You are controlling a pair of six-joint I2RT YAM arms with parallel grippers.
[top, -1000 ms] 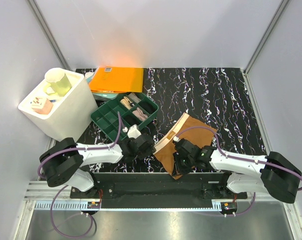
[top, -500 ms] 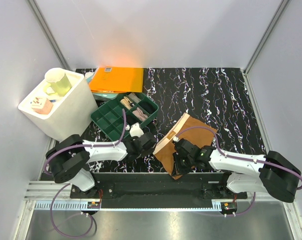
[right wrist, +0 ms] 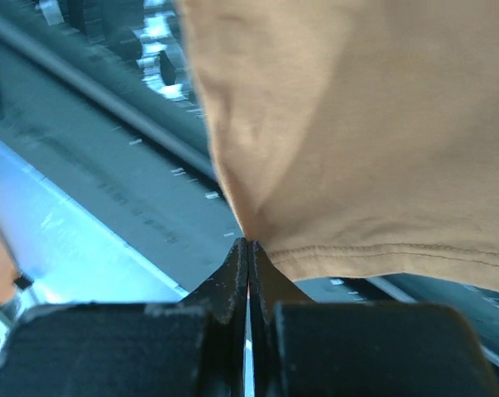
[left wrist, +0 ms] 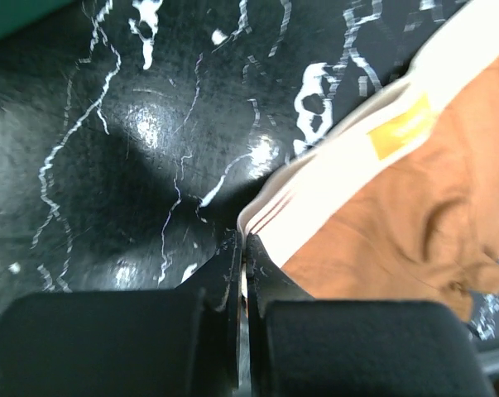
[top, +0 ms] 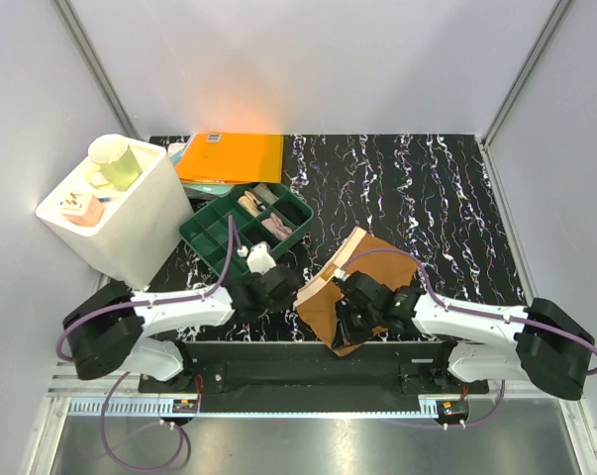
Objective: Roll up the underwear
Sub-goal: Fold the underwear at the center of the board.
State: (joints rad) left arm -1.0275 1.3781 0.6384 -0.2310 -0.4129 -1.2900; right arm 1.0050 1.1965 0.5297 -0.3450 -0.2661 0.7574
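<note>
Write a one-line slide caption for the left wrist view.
Left fingers pinch the pale waistband corner of the brown underwear, black marbled table behind.

Robot lab test cell: plain grey panel walls, aluminium corner posts, slotted metal rail at near edge, black marbled tabletop, left arm, right arm bolted there.

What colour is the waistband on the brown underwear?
Pale cream, with a small yellow tag; the waistband shows best in the left wrist view.

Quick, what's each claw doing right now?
Left claw: closed, gripping the brown underwear by a corner of its waistband.
Right claw: closed, gripping the same brown underwear by a hem corner.
</note>
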